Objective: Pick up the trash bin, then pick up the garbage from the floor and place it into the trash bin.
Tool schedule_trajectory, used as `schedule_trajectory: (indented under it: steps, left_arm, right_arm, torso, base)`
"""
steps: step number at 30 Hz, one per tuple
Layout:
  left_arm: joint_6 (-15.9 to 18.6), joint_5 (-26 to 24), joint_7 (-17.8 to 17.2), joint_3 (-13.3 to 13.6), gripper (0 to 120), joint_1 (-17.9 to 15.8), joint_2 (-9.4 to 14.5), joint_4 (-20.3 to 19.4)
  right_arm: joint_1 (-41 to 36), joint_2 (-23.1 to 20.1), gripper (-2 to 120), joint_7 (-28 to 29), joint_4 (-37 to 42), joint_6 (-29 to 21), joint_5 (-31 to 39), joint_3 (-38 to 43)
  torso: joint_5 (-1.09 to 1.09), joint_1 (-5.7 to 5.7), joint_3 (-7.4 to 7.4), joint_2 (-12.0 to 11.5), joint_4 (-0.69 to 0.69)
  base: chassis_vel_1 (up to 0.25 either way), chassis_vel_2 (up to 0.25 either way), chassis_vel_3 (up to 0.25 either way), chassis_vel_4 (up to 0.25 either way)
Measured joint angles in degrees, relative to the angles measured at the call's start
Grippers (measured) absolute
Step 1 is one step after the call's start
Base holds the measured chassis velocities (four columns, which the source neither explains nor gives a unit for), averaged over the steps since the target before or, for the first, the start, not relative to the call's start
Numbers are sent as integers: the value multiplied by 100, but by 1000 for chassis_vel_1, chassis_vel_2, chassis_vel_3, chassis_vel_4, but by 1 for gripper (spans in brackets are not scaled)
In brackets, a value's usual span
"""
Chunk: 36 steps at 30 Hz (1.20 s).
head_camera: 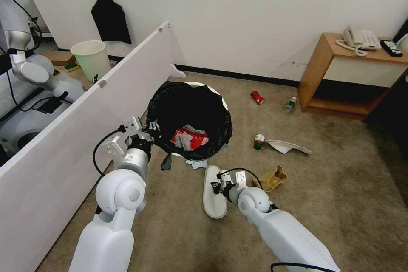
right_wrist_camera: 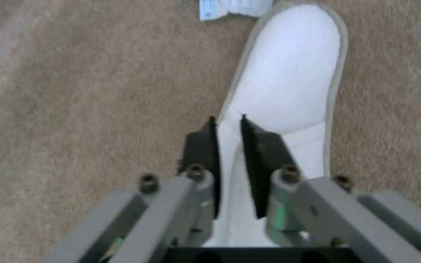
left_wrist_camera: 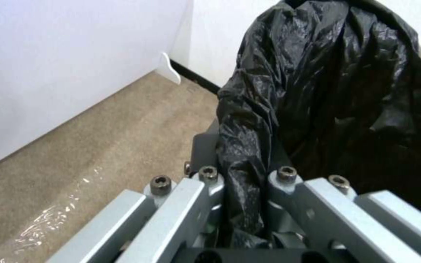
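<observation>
The trash bin point(head_camera: 189, 112), white with a crinkled black bag point(left_wrist_camera: 327, 91) over its rim, stands mid-floor; a red snack packet point(head_camera: 191, 138) and a grey tissue lie inside. My left gripper point(head_camera: 149, 131) point(left_wrist_camera: 239, 164) is shut on its bagged rim. A white slipper point(head_camera: 212, 197) point(right_wrist_camera: 288, 73) lies in front of the bin, and my right gripper point(head_camera: 217, 187) point(right_wrist_camera: 227, 122) is opening at its side edge. Other garbage on the carpet: a red can point(head_camera: 257, 97), a bottle point(head_camera: 290, 105), a small bottle point(head_camera: 258, 141), a second slipper point(head_camera: 291, 146), a brown paper bag point(head_camera: 273, 178), a white-and-blue tissue point(head_camera: 197, 164) point(right_wrist_camera: 232, 7).
A long white partition board point(head_camera: 76, 144) runs along my left, with a pale unlined bin point(head_camera: 91, 57) and another robot arm point(head_camera: 29, 68) behind it. A wooden side table point(head_camera: 323, 72) with a telephone stands against the back wall, at the right. Open carpet lies at front right.
</observation>
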Motion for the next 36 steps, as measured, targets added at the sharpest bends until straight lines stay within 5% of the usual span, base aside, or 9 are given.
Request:
schedule_trajectory:
  steps: [21, 28, 36]
  left_arm:
    - [-24, 6, 0, -39, 5, 20, -8, 15]
    - [-45, 18, 6, -58, 5, 41, -9, 16]
    - [-67, 28, 12, -62, 5, 61, -21, 0]
  right_arm:
    - [332, 327, 96, -145, -824, 273, -335, -331]
    - [344, 367, 99, -179, -1004, 333, -441, -342]
    - [268, 349, 69, -242, -1094, 379, -525, -282]
  torso:
    - [0, 0, 0, 0, 0]
    - [0, 0, 0, 0, 0]
    - [0, 0, 0, 0, 0]
  base:
    - [0, 0, 0, 0]
    - [0, 0, 0, 0]
    - [0, 0, 0, 0]
